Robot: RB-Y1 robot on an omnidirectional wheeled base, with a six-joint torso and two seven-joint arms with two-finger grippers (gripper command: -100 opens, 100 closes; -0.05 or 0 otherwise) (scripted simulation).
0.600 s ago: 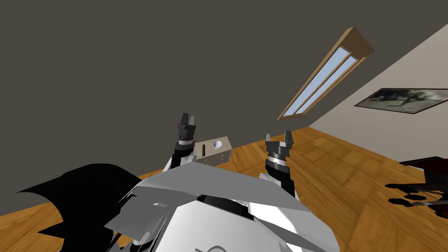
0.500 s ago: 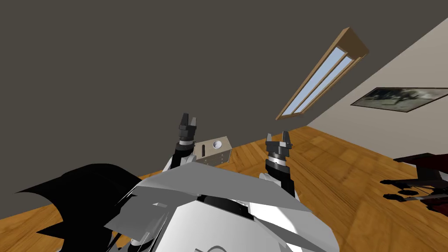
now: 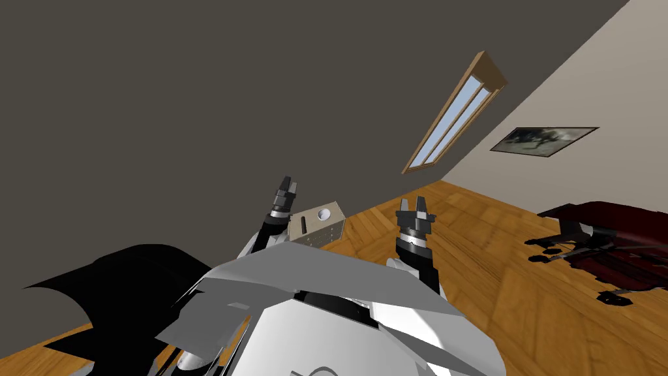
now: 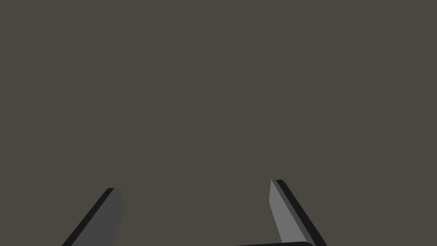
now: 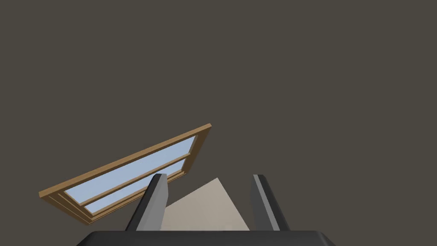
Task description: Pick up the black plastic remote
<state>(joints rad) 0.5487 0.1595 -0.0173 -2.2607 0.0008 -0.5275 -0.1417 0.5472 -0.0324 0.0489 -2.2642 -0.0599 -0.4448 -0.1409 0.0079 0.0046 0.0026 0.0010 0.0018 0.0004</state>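
- Where the wooden floor (image 3: 496,274) meets the dark grey wall (image 3: 196,98), a jagged black area (image 3: 124,281) spreads low on my left side.
- The left arm reaches up and forward, its forearm leaning slightly to the right, with the left gripper (image 3: 288,182) raised in front of the dark wall. Its fingers (image 4: 281,209) stand wide apart with nothing between them.
- Just beside the left forearm, between the two arms, sits a tan box (image 3: 318,220). It has a round white disc on its upper face and a dark slot on the same face, nearer the left arm. Whether it opens or contains anything, I cannot tell.
- The right arm rises nearly straight, level with the left, and the right gripper (image 3: 413,201) is above the floor. It is released: the two blades are parted and nothing is between them.
- Far to the right, well apart from both grippers, stands a low dark red piece of furniture (image 3: 620,225) with small black shapes (image 3: 554,251) at its foot, which I cannot identify.
- Where the black remote lies, I cannot tell.
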